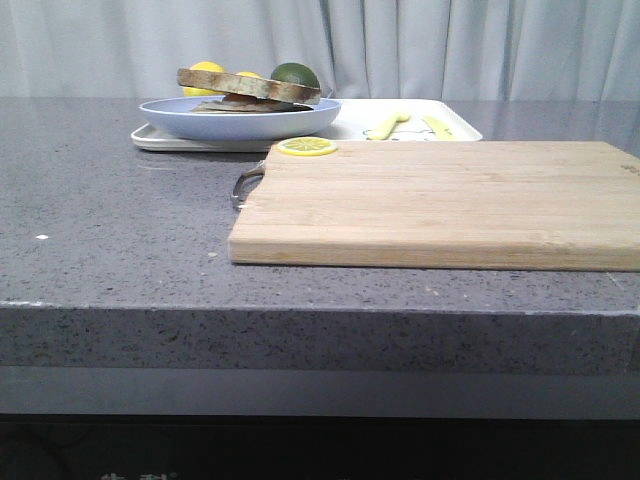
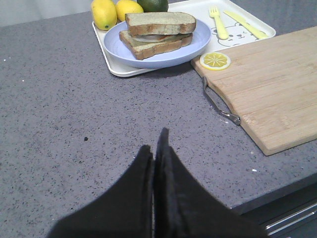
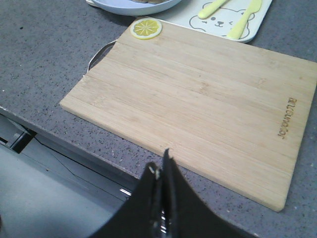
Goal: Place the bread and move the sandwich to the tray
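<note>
Task end state: I read the sandwich (image 2: 158, 34), topped with bread (image 2: 161, 22), on its plate (image 2: 148, 58) on the tray (image 2: 124, 69); both grippers (image 2: 154, 148) (image 3: 163, 168) pressed together, empty; next, only retreat.

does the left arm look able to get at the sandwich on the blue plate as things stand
Probably yes. In the left wrist view only bare counter lies between the left gripper, jaws shut, and the sandwich on the blue plate. The cutting board sits off to one side.
</note>
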`<state>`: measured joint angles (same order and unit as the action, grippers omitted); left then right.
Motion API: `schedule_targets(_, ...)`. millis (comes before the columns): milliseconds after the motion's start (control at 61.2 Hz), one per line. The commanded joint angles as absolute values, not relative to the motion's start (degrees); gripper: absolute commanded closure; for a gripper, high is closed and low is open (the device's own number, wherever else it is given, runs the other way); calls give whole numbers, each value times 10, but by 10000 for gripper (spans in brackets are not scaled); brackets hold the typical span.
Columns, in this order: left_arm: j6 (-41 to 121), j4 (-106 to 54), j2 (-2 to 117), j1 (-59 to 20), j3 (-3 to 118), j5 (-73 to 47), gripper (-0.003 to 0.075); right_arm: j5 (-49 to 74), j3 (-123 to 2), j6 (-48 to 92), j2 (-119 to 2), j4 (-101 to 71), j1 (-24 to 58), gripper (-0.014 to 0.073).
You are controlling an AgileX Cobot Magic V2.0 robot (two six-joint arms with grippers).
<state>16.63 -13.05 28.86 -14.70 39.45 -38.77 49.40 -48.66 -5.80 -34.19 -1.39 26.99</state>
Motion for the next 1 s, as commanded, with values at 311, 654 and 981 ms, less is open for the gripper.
schedule_targets(311, 166, -142, 291, -152, 409, -340, 741, 460, -500, -58, -343, -7, 271, 664)
schedule_targets(654, 166, -137, 162, -49, 350, -306, 741, 460, -500, -58, -343, -7, 271, 664)
schedule_targets(981, 149, -184, 105, -19, 247, -209, 741, 460, -500, -58, -343, -7, 271, 664)
